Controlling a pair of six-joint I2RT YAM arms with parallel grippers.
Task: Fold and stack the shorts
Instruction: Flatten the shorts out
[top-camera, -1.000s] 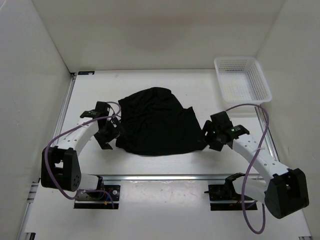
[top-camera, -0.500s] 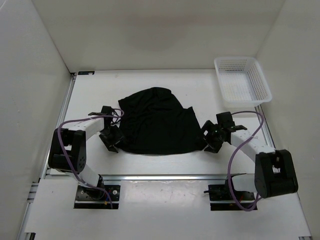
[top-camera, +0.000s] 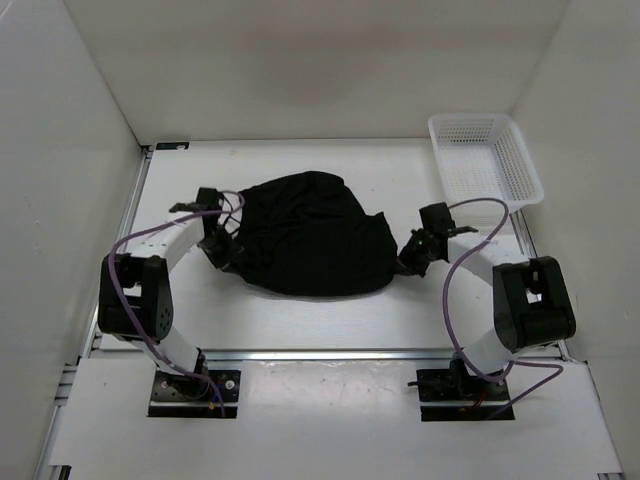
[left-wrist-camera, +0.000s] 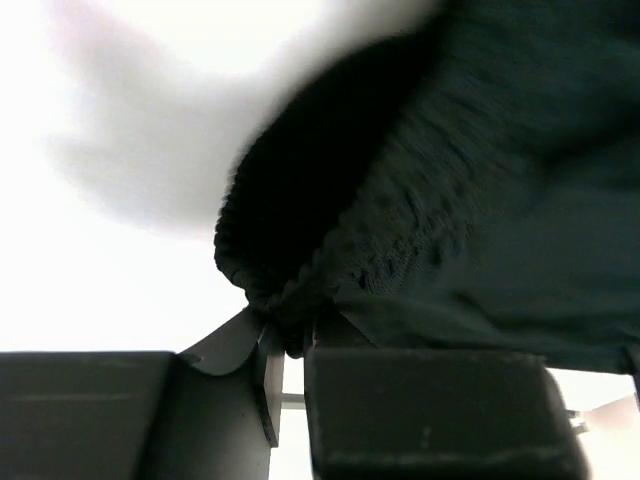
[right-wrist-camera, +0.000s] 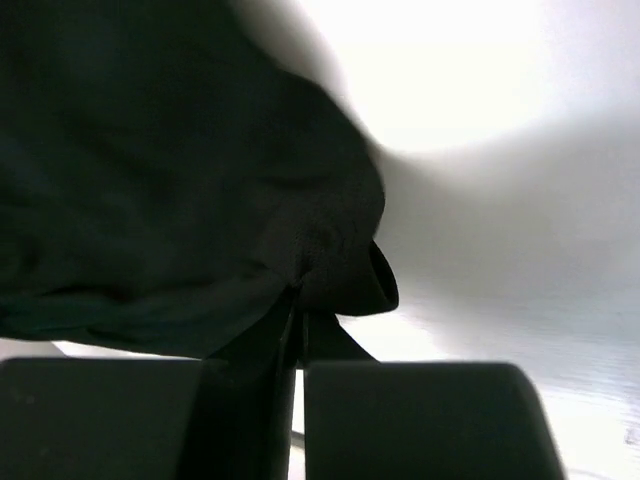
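Observation:
The black shorts (top-camera: 312, 235) lie bunched in the middle of the white table. My left gripper (top-camera: 226, 250) pinches their left edge, and the cloth's hem (left-wrist-camera: 290, 290) sits squeezed between the nearly touching jaws. At the right edge my right gripper (top-camera: 408, 258) is shut on a fold of the shorts (right-wrist-camera: 335, 270), the jaws pressed together on it. Both pinched edges look raised a little off the table.
A white mesh basket (top-camera: 484, 160) stands at the back right corner. White walls close the table on the left, back and right. Purple cables loop beside both arms.
Both grippers went from open beside the shorts to shut on their left and right edges. They moved back and inward, and the cloth's near edge has pulled away from the front.

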